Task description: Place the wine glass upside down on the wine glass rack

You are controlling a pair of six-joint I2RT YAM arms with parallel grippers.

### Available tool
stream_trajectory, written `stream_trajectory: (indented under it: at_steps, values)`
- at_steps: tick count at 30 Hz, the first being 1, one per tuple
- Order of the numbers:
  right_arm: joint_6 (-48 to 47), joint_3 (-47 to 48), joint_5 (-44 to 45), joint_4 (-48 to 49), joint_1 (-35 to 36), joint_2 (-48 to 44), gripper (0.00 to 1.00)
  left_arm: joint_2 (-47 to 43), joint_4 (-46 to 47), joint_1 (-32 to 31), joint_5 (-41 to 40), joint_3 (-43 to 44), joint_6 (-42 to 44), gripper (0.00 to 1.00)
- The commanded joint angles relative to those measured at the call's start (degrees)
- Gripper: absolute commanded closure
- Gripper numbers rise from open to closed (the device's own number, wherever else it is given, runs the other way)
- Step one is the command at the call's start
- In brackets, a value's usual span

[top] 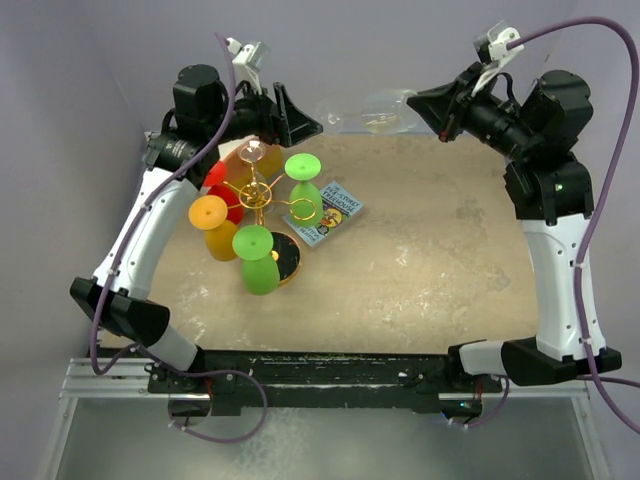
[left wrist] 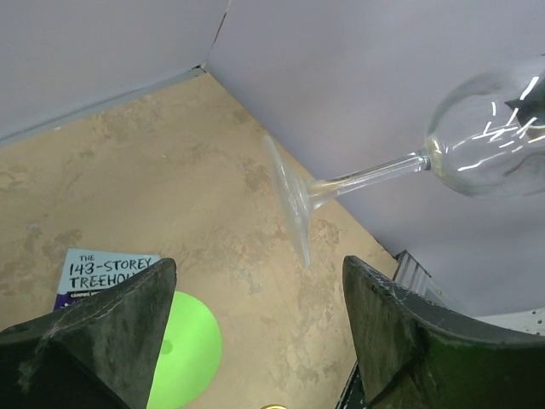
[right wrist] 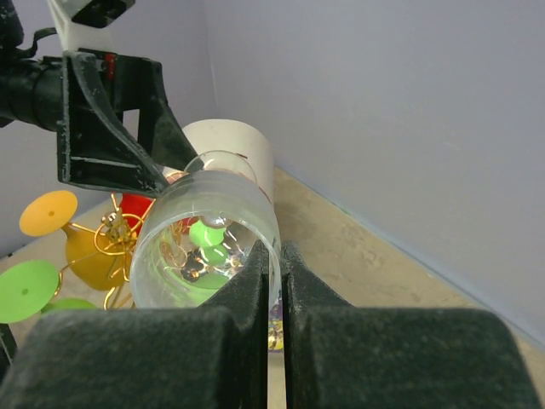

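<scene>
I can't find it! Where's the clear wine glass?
Top view: the wine glass is in the air at the back, pinched by the right pincer, beside the left pincer.

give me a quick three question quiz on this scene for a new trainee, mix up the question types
1. Multiple choice: which end effector grips the clear wine glass? A) left B) right C) neither
2. True or false: the left end effector is clamped shut on the glass's foot.
3. Fill in: ___ green glasses hang upside down on the wine glass rack.
Key:
1. B. The right end effector pinches the bowl's rim.
2. False. The left end effector stands open.
3. Two.
</scene>
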Motion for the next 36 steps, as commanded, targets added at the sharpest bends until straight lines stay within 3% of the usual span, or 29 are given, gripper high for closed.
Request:
stream_trajectory:
  at_steps: [1, 19, 31, 36]
  values:
    - [1.2, -0.26, -1.25, 5.57, 0.29, -0.57, 1.0, 1.05, 5.16, -1.17, 1.2, 2.72, -2.98, 0.21]
    - [-0.3, -2.41, -0.65, 5.75, 0.29, -1.42, 1.0, 5.9, 5.25, -2.5, 1.61, 4.74, -5.79, 0.58]
    - [-0.64, -2.74, -0.29, 5.68, 0.29, -1.32, 1.0, 6.16, 6.83, -2.83, 4.01, 3.98, -7.63, 0.71]
    - [-0.92, -3.26, -0.1, 5.85, 0.35, -1.53, 1.0, 5.65, 7.78, -2.91, 5.01, 3.55, -8.9, 0.82]
